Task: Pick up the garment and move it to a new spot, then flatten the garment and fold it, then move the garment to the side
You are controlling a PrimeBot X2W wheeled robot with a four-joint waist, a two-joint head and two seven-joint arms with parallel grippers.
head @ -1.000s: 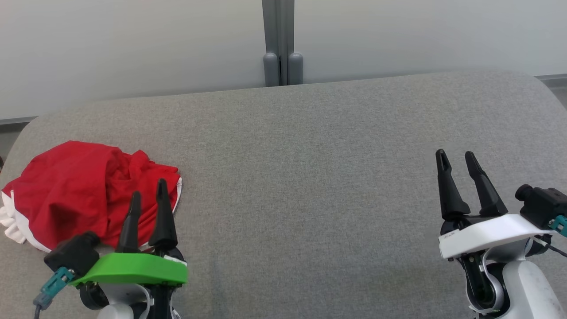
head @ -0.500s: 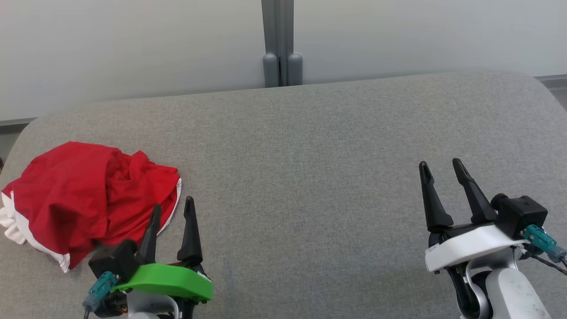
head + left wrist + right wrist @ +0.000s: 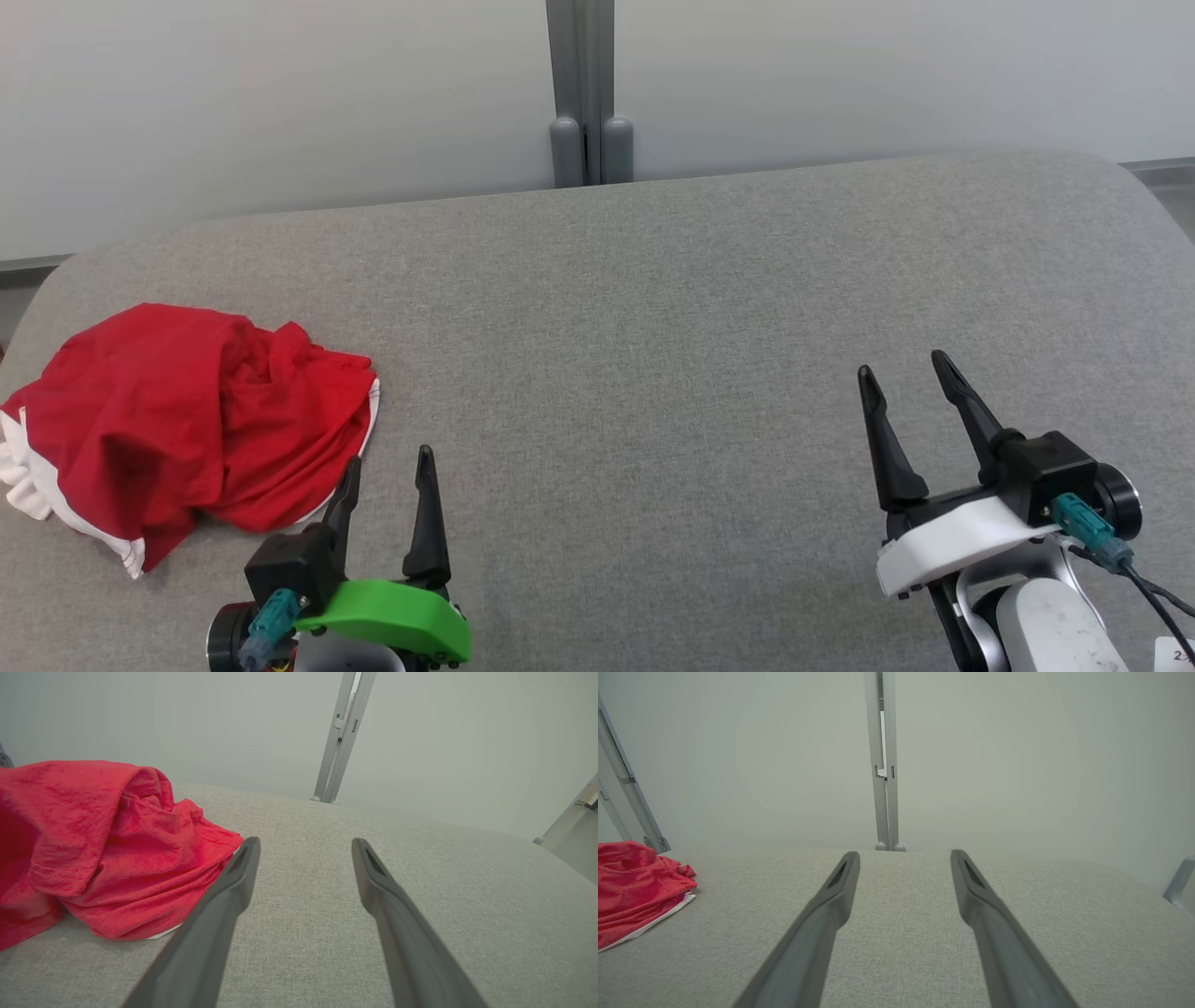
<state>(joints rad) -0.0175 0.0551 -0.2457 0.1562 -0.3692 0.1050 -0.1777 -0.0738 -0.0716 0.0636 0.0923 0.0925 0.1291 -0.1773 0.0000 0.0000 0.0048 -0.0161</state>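
Left pincer (image 3: 389, 457), fingers apart and empty, sits just beside the crumpled red garment (image 3: 177, 411), which lies left and slightly ahead of it at the grey desk's (image 3: 653, 327) left end; right pincer (image 3: 901, 364), likewise apart, is well away.

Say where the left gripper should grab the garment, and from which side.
Probably the bunched folds at the right of the garment, coming from that side, where the left gripper sits open. The cloth heaps up there, giving the jaws a ridge to pinch.
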